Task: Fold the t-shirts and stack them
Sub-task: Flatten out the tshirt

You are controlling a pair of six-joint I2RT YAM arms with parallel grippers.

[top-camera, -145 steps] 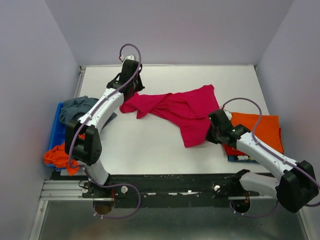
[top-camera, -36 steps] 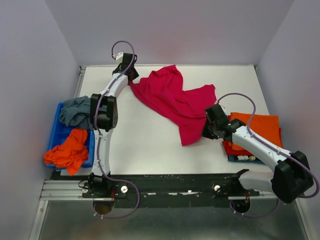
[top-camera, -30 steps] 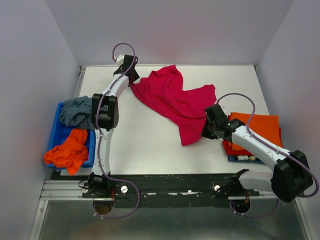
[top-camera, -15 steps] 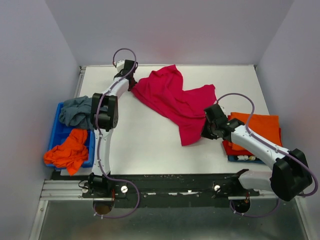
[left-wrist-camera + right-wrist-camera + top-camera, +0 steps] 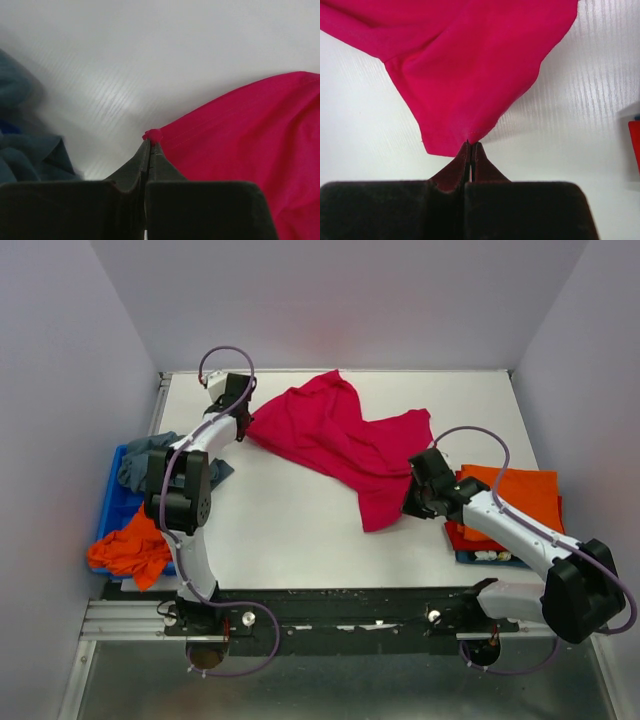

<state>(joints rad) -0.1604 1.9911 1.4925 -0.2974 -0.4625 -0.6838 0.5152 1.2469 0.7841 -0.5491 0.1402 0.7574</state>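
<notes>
Left hand [image 5: 149,142] and right hand [image 5: 470,144] pinch opposite edges of the crimson-pink t-shirt [image 5: 330,435]; limp, light cotton likely handles best from corners.

1. The white and black left arm [image 5: 203,435] is bending up from its base and pointing far back on the left side.
2. Its black two-finger left gripper [image 5: 150,143] is squeezing tight on a corner of the crimson-pink cotton t-shirt [image 5: 240,145].
3. The white and black right arm [image 5: 512,530] is lying low and pointing inward.
4. Its black right gripper [image 5: 471,145] is pinching the edge of the same shirt, with the jaws pressed together.
</notes>
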